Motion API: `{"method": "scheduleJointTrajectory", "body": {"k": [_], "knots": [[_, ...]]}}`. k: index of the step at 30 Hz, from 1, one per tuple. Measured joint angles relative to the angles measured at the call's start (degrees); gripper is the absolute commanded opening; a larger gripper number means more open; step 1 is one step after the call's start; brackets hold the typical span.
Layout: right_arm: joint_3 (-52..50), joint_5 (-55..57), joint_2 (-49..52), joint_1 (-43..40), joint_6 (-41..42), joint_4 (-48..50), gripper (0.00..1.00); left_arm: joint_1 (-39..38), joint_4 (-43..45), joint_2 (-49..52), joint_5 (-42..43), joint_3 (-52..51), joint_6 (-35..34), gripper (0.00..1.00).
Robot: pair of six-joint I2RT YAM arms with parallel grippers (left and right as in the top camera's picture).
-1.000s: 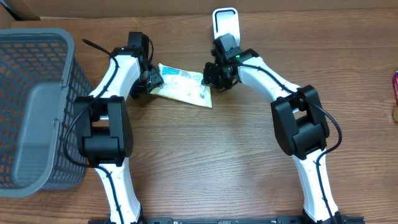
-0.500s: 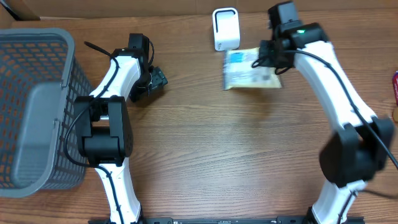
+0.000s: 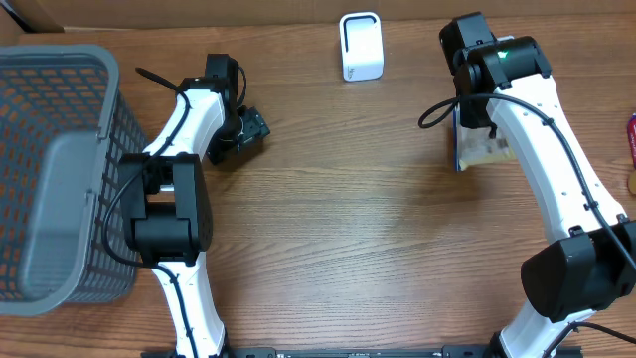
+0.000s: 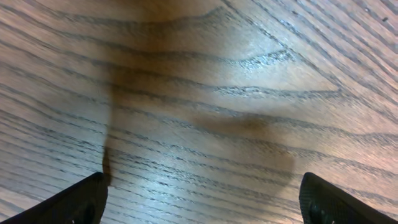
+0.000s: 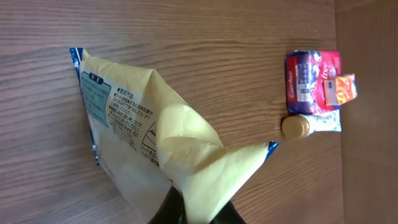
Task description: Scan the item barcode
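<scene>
counts: 1 snack packet (image 5: 134, 134), 1 barcode scanner (image 3: 361, 46), 1 mesh basket (image 3: 60, 50), 2 grippers, plus 1 purple pack (image 5: 313, 74) and 1 gold-capped bottle (image 5: 296, 126) lying as loose goods.
left gripper (image 3: 250, 132): 10 o'clock on the table (image 3: 338, 229). Jaws spread wide with nothing between them; its wrist view shows only bare wood grain.
right gripper (image 5: 193, 210): 2 o'clock on the table. Jaws pressed onto a bunched fold of the packet.
packet position: at 2 o'clock, hanging off the right jaws over the wood, with the body reaching away from the fingertips.
packet axis, overhead: seen broad face on, partly hidden by the right arm, blue edge running 12 to 6 on the 9 o'clock side.
packet axis, right wrist: long axis runs from the pinch at 6 o'clock up to 10 o'clock. The cream back panel with printed text faces the camera. Cannot tell where the barcode sits.
loose goods: 3 o'clock edge of the table, purple pack just beside the bottle, well apart from the packet.
basket: 9 o'clock edge, beside the left arm.
scanner: 12 o'clock, far edge, upright white unit. It lies at 10 o'clock from the packet, well apart.
</scene>
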Motion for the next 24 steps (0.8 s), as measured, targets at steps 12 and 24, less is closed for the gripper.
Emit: {"method": "scheduleJointTrajectory", "body": {"k": [12,24], "knots": [[-0.1,-5.7,6.1,0.0,1.1,-8.8,0.04,0.0,-0.3,0.0,1.0,0.0,0.0,0.90],[-0.2,5.9,9.1,-0.1,5.7,-14.8,0.04,0.0,-0.7,0.0,1.0,0.0,0.8,0.91]]}}
